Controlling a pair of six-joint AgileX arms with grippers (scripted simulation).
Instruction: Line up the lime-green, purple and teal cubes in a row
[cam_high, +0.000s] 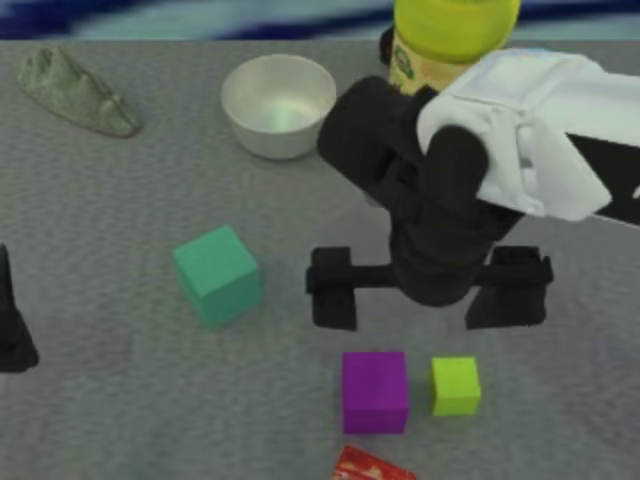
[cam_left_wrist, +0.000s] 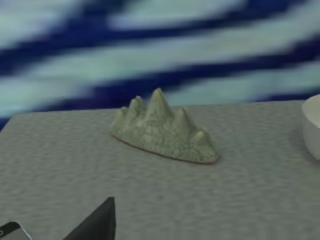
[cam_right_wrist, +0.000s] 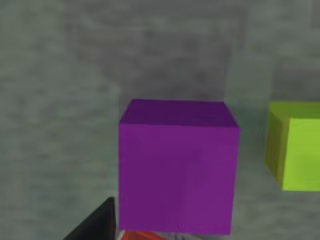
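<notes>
A: At the far left edge of the top view, what is that dark shape?

B: That is the left gripper (cam_high: 14, 335), parked low at the edge. I cannot tell how its fingers stand. Its wrist camera looks out at a grey-green jagged rock (cam_left_wrist: 162, 129), which sits in the upper left of the top view, well away from the work

A: And moving right?

B: The white bowl (cam_high: 278, 104) is near the top centre. Below it, left of centre, the teal cube (cam_high: 218, 275) stands alone and slightly turned, well apart from the other two

A: So it is the odd one out?

B: I judge so. The purple cube (cam_high: 375, 391) and lime-green cube (cam_high: 455, 385) sit just beside each other at the lower centre, a small gap between them, already reading as a row

A: What about the right arm?

B: The right gripper (cam_high: 430, 287) hangs above the table just over those two, fingers spread wide and holding nothing. A yellow bottle (cam_high: 452, 40) shows behind the arm, and a red packet (cam_high: 372, 466) pokes in at the bottom edge just below the purple cube
</notes>
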